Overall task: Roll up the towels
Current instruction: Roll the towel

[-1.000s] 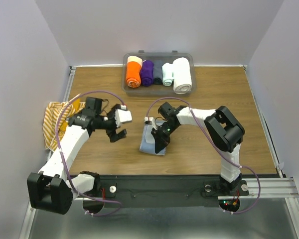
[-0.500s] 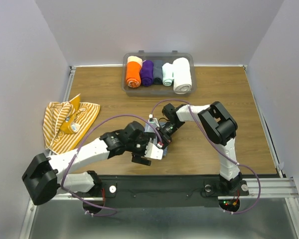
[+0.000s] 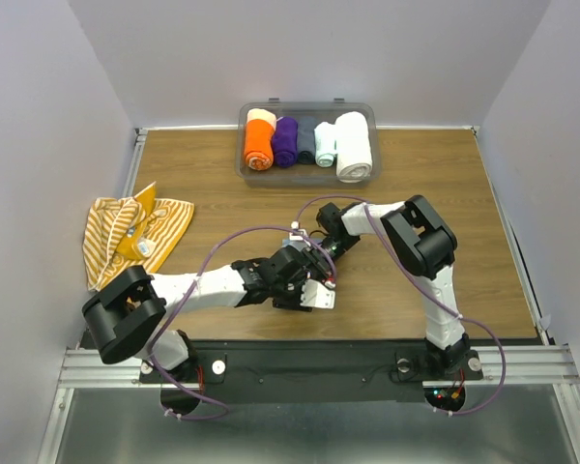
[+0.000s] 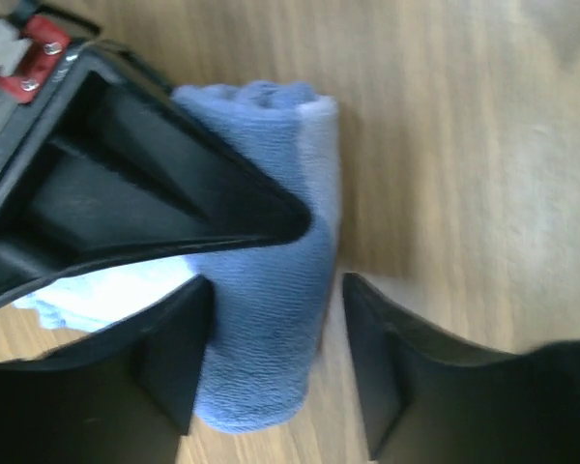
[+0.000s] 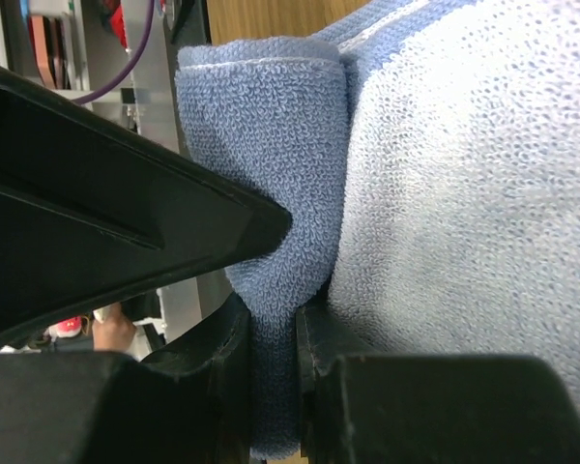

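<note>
Wooden table point(image 3: 445, 193), plastic bin point(image 3: 309, 104) of rolls at its far edge. Striped towel point(image 3: 126, 242) lies crumpled and unrolled near the left edge. Pale blue towel point(image 4: 271, 290) sits mid-table, partly rolled. Right gripper point(image 5: 271, 314) is pinched on a fold of it. Left gripper point(image 4: 275, 285) straddles the roll with jaws apart, one finger touching, the other just clear.

Risk: both grippers crowd one small roll. The left jaws may strike the right fingers, or an early release may let the roll spring loose.
</note>
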Action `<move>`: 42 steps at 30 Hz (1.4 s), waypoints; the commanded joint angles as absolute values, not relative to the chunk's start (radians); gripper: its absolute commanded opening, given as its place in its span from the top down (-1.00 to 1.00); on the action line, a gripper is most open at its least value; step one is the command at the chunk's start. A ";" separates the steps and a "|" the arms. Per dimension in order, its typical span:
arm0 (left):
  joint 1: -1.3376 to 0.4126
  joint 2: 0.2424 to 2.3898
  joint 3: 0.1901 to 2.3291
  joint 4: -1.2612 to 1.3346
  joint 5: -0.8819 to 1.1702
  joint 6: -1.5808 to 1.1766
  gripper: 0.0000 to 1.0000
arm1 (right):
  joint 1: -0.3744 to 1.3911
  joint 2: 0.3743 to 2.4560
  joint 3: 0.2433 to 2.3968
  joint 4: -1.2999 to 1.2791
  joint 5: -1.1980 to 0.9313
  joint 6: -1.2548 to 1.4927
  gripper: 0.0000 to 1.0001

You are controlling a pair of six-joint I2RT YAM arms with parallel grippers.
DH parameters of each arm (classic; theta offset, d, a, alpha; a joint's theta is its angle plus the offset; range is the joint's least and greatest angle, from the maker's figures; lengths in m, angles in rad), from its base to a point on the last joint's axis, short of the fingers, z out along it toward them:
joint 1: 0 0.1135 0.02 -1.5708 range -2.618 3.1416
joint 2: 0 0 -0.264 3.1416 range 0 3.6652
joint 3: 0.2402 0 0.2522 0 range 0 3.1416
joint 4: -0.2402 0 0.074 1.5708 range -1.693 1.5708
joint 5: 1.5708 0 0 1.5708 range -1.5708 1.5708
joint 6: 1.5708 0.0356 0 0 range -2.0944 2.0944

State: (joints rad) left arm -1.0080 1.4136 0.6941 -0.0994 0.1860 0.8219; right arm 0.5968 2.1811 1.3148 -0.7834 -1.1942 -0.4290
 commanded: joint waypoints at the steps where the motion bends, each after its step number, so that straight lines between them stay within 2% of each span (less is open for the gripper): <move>1: -1.012 1.428 0.664 -0.074 0.167 0.801 0.02 | 0.589 2.207 1.338 -0.796 -1.131 -0.463 0.78; 2: -1.012 1.424 0.658 -0.087 0.181 0.802 0.22 | 0.584 2.206 1.345 -0.795 -1.128 -0.460 0.77; 3: -1.012 1.419 0.658 -0.098 0.199 0.802 0.22 | 0.578 2.206 1.351 -0.796 -1.127 -0.456 0.74; 4: -1.012 1.416 0.658 -0.112 0.236 0.798 0.34 | 0.563 2.201 1.358 -0.795 -1.115 -0.442 0.67; 5: -1.012 1.417 0.660 -0.121 0.247 0.790 0.42 | 0.555 2.198 1.368 -0.795 -1.105 -0.430 0.58; 6: -1.012 1.428 0.666 -0.139 0.267 0.779 0.51 | 0.537 2.194 1.394 -0.801 -1.101 -0.413 0.38; 9: -1.012 1.450 0.678 -0.179 0.298 0.752 0.53 | 0.509 2.165 1.442 -0.804 -1.104 -0.379 0.09; 10: -1.012 1.453 0.680 -0.187 0.314 0.750 0.53 | 0.490 2.155 1.481 -0.807 -1.103 -0.362 -0.06; 14: -1.005 1.459 0.690 -0.230 0.357 0.735 0.53 | 0.431 2.108 1.587 -0.813 -1.065 -0.325 -0.41; 16: -0.977 1.465 0.715 -0.274 0.397 0.727 0.51 | 0.384 2.074 1.643 -0.813 -1.039 -0.310 -0.46; 17: -0.962 1.470 0.725 -0.290 0.414 0.726 0.50 | 0.364 2.059 1.657 -0.815 -1.034 -0.305 -0.74; 21: -0.873 1.532 0.819 -0.434 0.495 0.753 0.42 | 0.289 1.948 1.655 -0.805 -0.997 -0.301 -0.89; 22: -0.862 1.583 0.877 -0.466 0.517 0.770 0.39 | 0.276 1.889 1.640 -0.801 -0.977 -0.308 -1.00; 30: -0.730 1.814 1.141 -0.678 0.699 0.753 0.35 | 0.272 1.547 1.412 -0.712 -0.824 -0.301 -1.00; 34: -0.670 1.940 1.239 -0.739 0.793 0.719 0.35 | 0.272 1.386 1.255 -0.704 -0.847 -0.279 -1.00; 37: -0.626 2.078 1.302 -0.791 0.843 0.721 0.35 | 0.275 1.301 1.148 -0.707 -0.830 -0.301 -1.00; 40: -0.607 2.155 1.348 -0.816 0.879 0.716 0.35 | 0.311 1.290 1.131 -0.706 -0.770 -0.322 -1.00; 42: -0.589 2.213 1.367 -0.830 0.896 0.716 0.35 | 0.426 1.296 1.135 -0.706 -0.657 -0.345 -1.00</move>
State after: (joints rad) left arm -0.6006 2.0846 1.3754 -0.8009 0.9829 0.6807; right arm 0.3107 1.3041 1.1313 -0.7395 -0.7921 -0.3027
